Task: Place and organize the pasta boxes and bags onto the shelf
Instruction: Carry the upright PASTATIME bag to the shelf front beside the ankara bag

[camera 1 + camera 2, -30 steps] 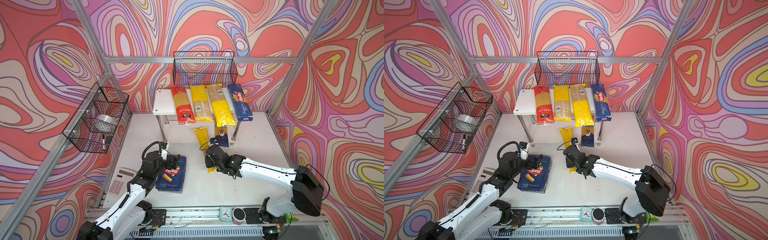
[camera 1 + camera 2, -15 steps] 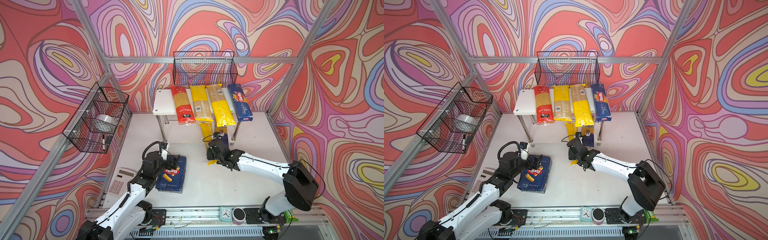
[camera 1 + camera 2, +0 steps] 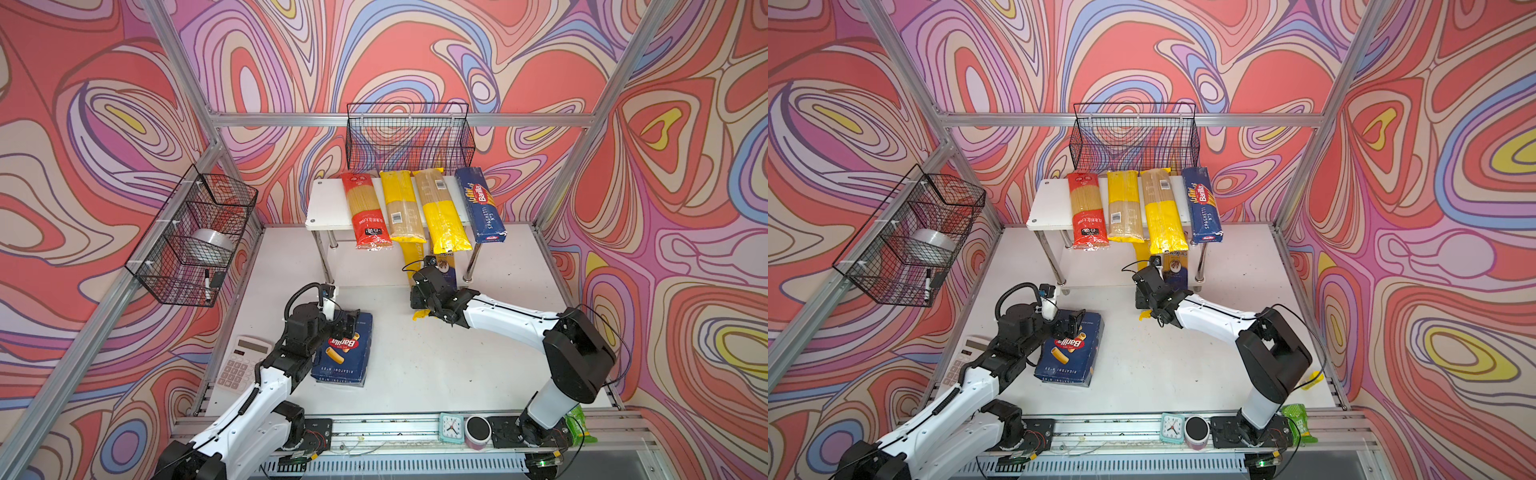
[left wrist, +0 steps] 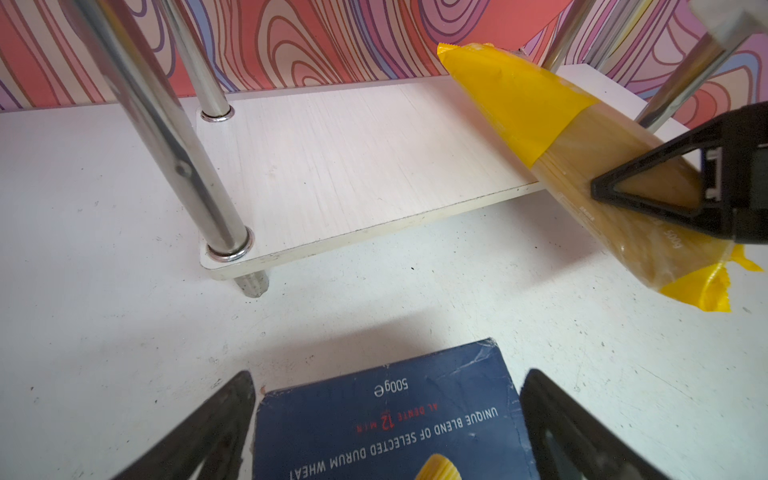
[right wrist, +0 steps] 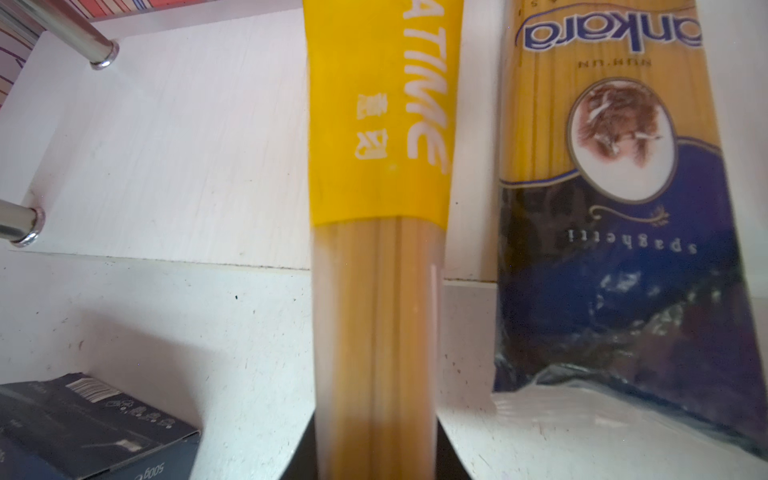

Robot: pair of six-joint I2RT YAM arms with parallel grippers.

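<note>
Up at 12 o'clock, right gripper (image 3: pixel 417 293) pinches the PASTATIME bag (image 5: pixel 374 124), half on the shelf (image 4: pixel 332 158); left gripper (image 3: pixel 350 322) gapes over the rigatoni box (image 3: pixel 347 353) at 8 o'clock.

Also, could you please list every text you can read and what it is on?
"Barilla", "SPAGHETTI N°5": narrow blue box.
"Barilla", "RIGATONI": wide blue box.
"UNIQUE BLEND OF SELECTED DURUM WHEAT", "AL DENTE 12 MIN", "500g": same box.
"ATIME": yellow bag.
"ankara", "spaghetti": dark blue bag.
Red bag print: too small to read.

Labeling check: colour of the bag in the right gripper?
Yellow bag, clear window; best in right wrist view.
</note>
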